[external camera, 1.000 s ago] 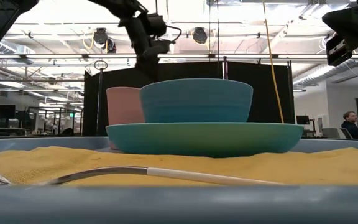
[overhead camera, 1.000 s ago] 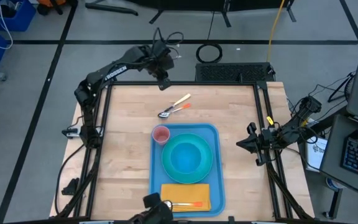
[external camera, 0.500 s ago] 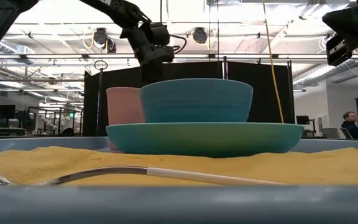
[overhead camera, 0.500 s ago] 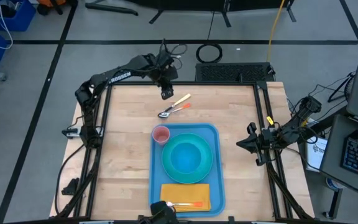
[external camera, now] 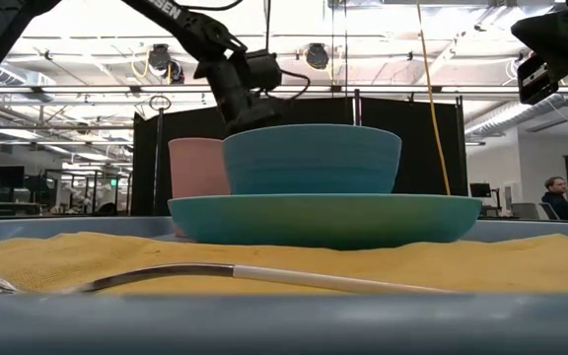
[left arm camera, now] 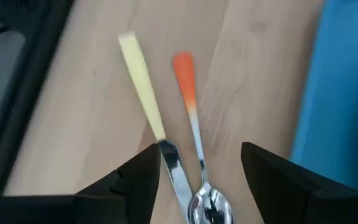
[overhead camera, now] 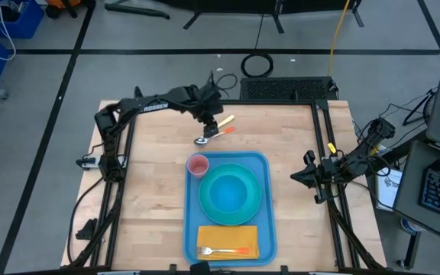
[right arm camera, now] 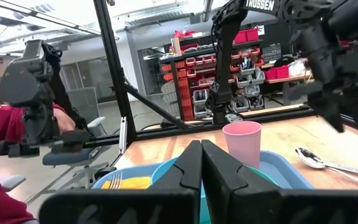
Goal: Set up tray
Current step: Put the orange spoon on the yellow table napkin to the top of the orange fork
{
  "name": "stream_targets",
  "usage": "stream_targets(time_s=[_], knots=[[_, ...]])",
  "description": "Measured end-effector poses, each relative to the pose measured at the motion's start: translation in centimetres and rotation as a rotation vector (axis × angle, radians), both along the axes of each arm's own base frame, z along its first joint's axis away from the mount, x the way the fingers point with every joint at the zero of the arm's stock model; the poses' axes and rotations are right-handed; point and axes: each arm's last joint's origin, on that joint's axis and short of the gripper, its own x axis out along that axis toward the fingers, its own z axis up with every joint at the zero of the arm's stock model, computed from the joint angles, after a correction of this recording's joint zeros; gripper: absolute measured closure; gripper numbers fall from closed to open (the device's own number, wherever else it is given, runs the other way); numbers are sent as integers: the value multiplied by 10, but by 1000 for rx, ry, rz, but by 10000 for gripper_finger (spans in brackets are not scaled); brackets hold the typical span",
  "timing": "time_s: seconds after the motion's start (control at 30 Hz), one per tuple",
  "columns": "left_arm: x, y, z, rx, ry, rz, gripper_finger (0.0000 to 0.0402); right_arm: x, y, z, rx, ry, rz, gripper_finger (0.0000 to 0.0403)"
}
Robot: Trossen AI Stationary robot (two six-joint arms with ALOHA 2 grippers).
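Yellow-orange cloth fills the near end of the scene: a napkin (overhead camera: 228,242) lies flat at the front of the tray (overhead camera: 267,200), and a fork (overhead camera: 221,250) with an orange-tipped handle rests across it. That tray, blue plastic with a low rim, sits on the wooden table (overhead camera: 151,198) at the middle of its front half, its long sides running front to back. Behind the napkin a round turquoise plate (overhead camera: 230,194) carries a blue bowl (external camera: 312,159), and a pink cup (overhead camera: 197,165) stands upright in the tray's far left corner, just beside the plate. Off to the right edge of the table the right gripper (overhead camera: 297,177) waits outside the tray, its two dark fingers (right arm camera: 188,171) pressed together with nothing between them. Farther back, on bare wood beyond the tray, two utensils lie side by side: a spoon (left arm camera: 194,130) with an orange handle and another piece with a pale yellow handle (left arm camera: 140,84). The left gripper (left arm camera: 199,163) hangs directly over them, fingers (left arm camera: 140,180) spread well apart so that both metal shafts show in the gap; the fingertips touch neither the wood nor the utensils, and nothing is clamped.
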Motion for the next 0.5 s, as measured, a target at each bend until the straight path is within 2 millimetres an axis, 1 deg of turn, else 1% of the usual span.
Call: stream_targets(time_s=[0.1, 0.27, 0.37, 0.5], knots=[[1, -9, -8, 17, 31, -50, 172, 0, 0, 0, 0, 0, 0, 403], [9, -19, -14, -7, 3, -121, 172, 0, 0, 0, 0, 0, 0, 403], [12, -20, -23, -35, 12, -135, 172, 0, 0, 0, 0, 0, 0, 403], [14, -15, -37, -57, 43, -123, 172, 0, 0, 0, 0, 0, 0, 403]])
